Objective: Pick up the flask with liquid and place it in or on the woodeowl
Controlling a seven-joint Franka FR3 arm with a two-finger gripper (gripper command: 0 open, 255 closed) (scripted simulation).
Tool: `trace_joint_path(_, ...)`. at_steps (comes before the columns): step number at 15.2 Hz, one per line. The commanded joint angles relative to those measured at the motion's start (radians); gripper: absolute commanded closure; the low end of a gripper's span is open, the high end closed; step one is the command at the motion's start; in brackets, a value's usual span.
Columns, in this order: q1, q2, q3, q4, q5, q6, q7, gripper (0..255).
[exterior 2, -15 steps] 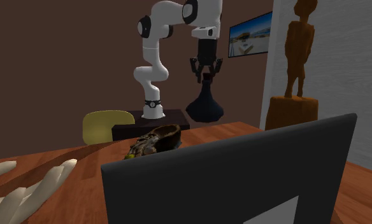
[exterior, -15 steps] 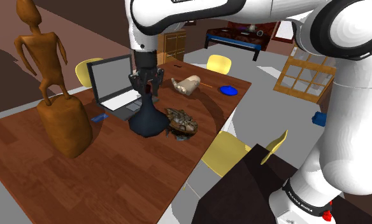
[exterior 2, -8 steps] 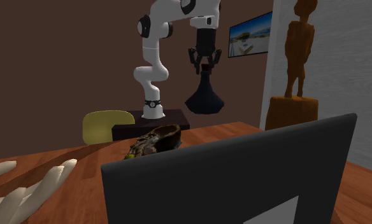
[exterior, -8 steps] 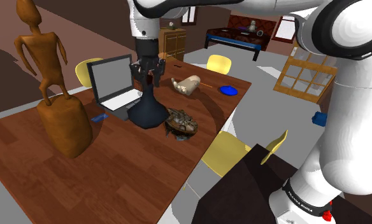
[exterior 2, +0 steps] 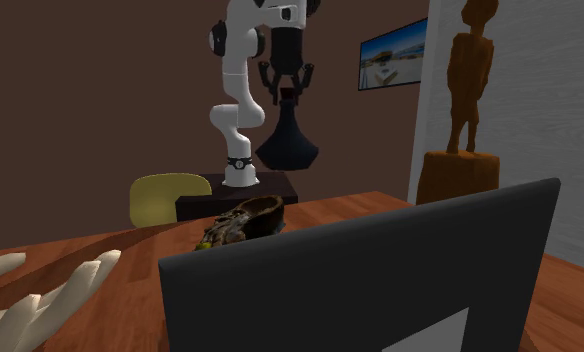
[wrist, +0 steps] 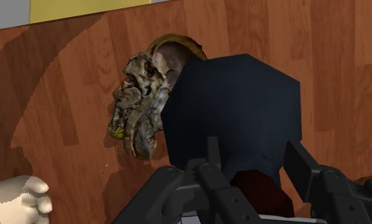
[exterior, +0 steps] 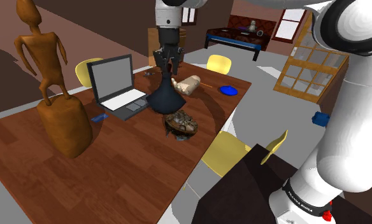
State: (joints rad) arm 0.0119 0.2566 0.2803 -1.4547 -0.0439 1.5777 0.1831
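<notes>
the gripper point(exterior: 168, 69) pinches the dark flask point(exterior: 167, 100) by its narrow neck, holding it clear of the table point(exterior: 114, 167) over the mottled bowl point(exterior: 181, 124); it looks rigid, bottom-heavy, likely slick and breakable, so the neck hold suits

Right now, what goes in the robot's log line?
fingers: shut on flask | flask: in air above table | brown bowl: on table, awaiting flask
</notes>
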Motion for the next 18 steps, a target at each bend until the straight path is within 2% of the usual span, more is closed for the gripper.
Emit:
trace_joint_path(1, -0.024, 0.003, -0.014, 0.025, -0.002, -0.020, -0.041, 255)
trace_joint_path(10, -0.140, 0.023, -0.084, 0.148, -0.012, -0.121, -0.231, 255)
trace_joint_path(18, -0.146, 0.000, -0.085, 0.007, -0.008, -0.003, -0.231, 255)
